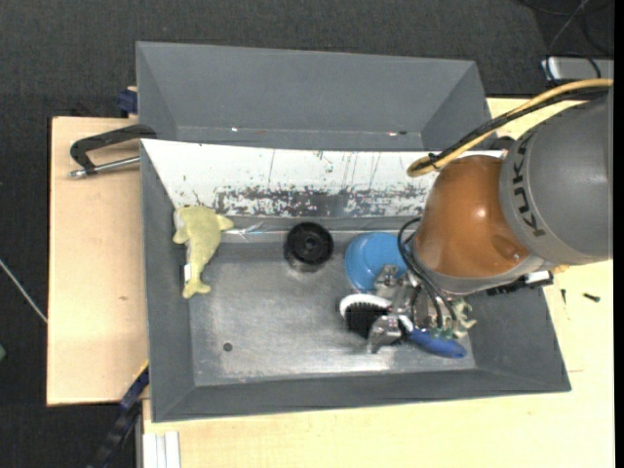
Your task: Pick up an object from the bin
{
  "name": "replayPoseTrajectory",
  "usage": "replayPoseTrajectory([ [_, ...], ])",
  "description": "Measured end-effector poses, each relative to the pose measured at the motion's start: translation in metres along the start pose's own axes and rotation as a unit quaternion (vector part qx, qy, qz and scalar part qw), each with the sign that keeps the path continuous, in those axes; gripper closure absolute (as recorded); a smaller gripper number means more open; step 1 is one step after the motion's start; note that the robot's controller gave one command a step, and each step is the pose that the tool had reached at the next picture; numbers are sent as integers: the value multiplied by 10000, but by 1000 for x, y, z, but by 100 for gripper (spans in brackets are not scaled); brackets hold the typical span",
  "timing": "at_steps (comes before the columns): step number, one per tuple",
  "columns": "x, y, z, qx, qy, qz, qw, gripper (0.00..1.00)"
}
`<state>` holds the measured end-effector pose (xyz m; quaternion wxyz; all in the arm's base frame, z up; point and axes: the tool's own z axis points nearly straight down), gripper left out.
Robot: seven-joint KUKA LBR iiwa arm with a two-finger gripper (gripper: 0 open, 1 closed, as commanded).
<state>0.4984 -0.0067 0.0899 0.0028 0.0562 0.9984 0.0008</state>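
A pale wooden board lies under a big grey bin (292,369) with sloping walls. One thing in the bin helps to tell places: a blue cup (371,258). It stands near the back wall, in the right half of the bin.

Next biggest is the grey robot arm (561,188). It comes in from the right of the blue cup. Its round orange cover (468,217) sits just right of the blue cup.

Under the cover hangs the gripper (409,315). It is low in the bin, just in front of the blue cup and a little to the right. It looks like a jumble of metal bits, so I cannot tell if it is open or closed, or if it holds anything.

Right at the gripper lies a brush (359,310), close in front of the blue cup. Its black and white head pokes out to the left of the gripper. A blue end (441,345) pokes out on the other side, nearer the front and to the right. So the brush's long way runs from back left to front right, with the head pointing left. The gripper hides the middle, so I cannot be sure both ends are one thing.

Far left of the blue cup, a pale yellow toy animal (200,247) lies by the left wall, its long way running from back to front.

Just left of the blue cup, not touching it, stands a small black round thing (308,244).
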Motion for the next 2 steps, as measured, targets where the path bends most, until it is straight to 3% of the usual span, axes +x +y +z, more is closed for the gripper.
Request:
replayPoseTrajectory([
  [2,-3,2,-63,-1,-12,-10,10000,100],
])
